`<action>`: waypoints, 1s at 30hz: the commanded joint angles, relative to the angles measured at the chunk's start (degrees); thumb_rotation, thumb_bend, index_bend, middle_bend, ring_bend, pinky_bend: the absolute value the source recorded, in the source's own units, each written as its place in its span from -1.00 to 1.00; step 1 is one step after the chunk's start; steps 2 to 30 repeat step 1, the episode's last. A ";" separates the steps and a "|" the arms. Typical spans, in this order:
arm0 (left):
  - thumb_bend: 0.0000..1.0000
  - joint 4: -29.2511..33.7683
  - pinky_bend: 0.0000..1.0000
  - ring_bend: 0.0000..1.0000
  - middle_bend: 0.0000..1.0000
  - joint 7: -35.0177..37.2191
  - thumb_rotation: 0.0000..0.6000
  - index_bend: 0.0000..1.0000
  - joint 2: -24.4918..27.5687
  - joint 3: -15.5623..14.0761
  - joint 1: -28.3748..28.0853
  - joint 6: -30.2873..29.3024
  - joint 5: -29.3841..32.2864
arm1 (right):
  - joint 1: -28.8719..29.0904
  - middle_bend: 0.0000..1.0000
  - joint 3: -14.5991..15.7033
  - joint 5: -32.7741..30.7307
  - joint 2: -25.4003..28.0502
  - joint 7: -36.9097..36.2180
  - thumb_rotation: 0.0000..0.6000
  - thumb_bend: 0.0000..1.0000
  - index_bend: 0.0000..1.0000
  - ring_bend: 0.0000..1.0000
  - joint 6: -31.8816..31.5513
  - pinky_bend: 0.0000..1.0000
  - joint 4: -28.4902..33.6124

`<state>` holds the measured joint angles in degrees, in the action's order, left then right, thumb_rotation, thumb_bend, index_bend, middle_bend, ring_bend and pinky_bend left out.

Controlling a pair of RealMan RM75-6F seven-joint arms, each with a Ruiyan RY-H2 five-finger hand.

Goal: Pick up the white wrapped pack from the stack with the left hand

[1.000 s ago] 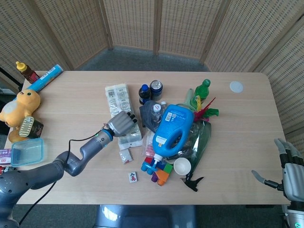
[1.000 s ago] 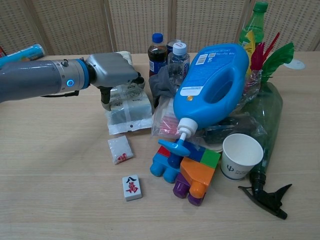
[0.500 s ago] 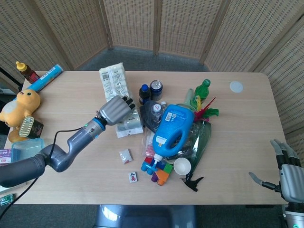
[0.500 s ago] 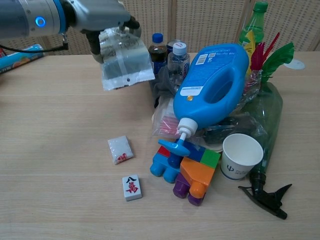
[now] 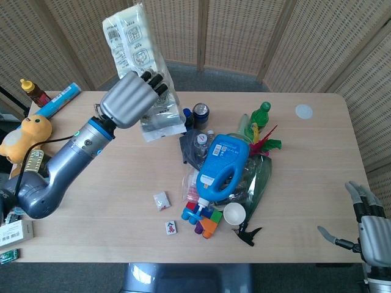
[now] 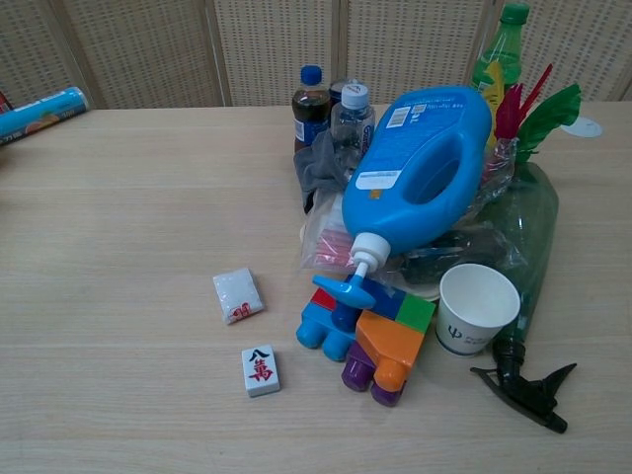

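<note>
The white wrapped pack [image 5: 137,67] was held high over the bench's [image 5: 91,177] far left, the left hand's [image 5: 125,101] fingers [image 5: 154,80] wrapped round its lower half. Top-heavy and slick-looking, so it could probably be dropped if that grip got loosened.

- The left hand [image 5: 129,97] is raised toward eleven o'clock, fingers wrapped around the white wrapped pack [image 5: 137,67].
- The right hand [image 5: 366,223] rests at four o'clock, fingers spread, holding nothing.
</note>
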<state>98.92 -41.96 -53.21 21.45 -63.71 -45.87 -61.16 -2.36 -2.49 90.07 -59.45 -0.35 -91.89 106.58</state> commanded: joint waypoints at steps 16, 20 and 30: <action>-1.00 2.87 0.46 0.39 0.86 -1.05 1.00 0.85 3.35 1.40 -1.09 -0.72 2.61 | -0.09 -1.00 0.24 0.44 0.11 0.16 0.25 -1.00 -1.00 -1.00 -0.13 -1.00 0.13; -1.00 2.87 0.46 0.39 0.86 -1.05 1.00 0.85 3.35 1.40 -1.09 -0.72 2.61 | -0.09 -1.00 0.24 0.44 0.11 0.16 0.25 -1.00 -1.00 -1.00 -0.13 -1.00 0.13; -1.00 2.87 0.46 0.39 0.86 -1.05 1.00 0.85 3.35 1.40 -1.09 -0.72 2.61 | -0.09 -1.00 0.24 0.44 0.11 0.16 0.25 -1.00 -1.00 -1.00 -0.13 -1.00 0.13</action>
